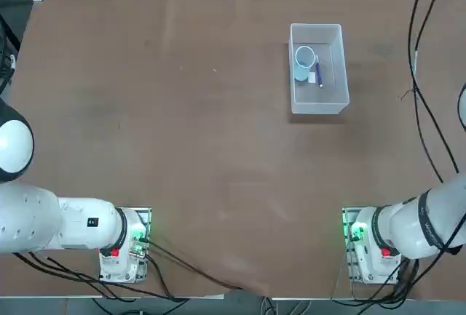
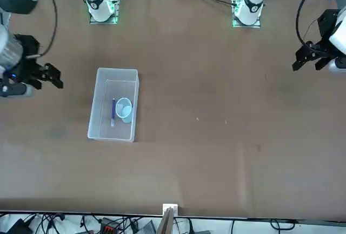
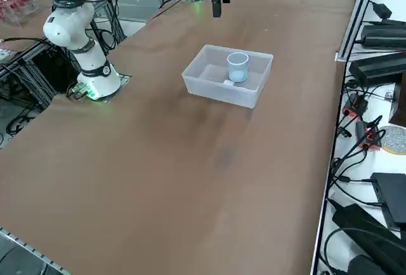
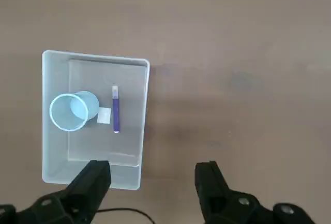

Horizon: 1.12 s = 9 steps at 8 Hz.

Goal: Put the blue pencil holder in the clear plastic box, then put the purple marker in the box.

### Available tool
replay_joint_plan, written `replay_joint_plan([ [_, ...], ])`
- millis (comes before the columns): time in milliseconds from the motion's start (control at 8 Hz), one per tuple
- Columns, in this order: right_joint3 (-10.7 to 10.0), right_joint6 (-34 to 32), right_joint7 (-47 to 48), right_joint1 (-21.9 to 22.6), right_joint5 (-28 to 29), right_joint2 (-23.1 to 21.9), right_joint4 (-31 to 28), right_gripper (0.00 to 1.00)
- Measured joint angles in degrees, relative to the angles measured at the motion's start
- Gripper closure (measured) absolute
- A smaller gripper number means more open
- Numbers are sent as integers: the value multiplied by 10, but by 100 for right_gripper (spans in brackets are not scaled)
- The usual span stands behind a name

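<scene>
The clear plastic box (image 1: 317,28) (image 2: 117,72) (image 3: 219,94) (image 4: 96,56) sits on the brown table. Inside it the blue pencil holder (image 1: 304,60) (image 2: 124,108) (image 3: 238,67) (image 4: 72,111) stands upright. The purple marker (image 1: 319,75) (image 2: 113,112) (image 4: 115,110) lies flat beside it on the box floor, next to a small white label. My right gripper (image 2: 56,77) (image 4: 152,175) hovers high above the table beside the box, off its near corner. It is open with nothing between its fingers (image 4: 98,175).
Cables (image 1: 422,75) run over the table's right part. Power bricks and cables (image 3: 380,40) lie along the far edge beyond the box. The arm bases (image 1: 371,246) stand at the near edge.
</scene>
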Motion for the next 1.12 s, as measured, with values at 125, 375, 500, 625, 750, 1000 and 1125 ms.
replay_joint_plan([
  [125, -2, -4, 0, -3, 0, 0, 8, 0],
  [375, 26, -8, 0, -48, 1, -4, 17, 0],
  [500, 64, -10, -1, -90, 1, -11, 17, 0],
  [625, 96, -18, -2, -126, 1, -21, 16, 0],
  [750, 113, -29, -2, -148, 1, -31, 12, 0],
  [1000, 138, -36, -3, -178, 1, -58, -15, 0],
  [1125, 149, -36, -3, -187, 1, -71, -32, 0],
])
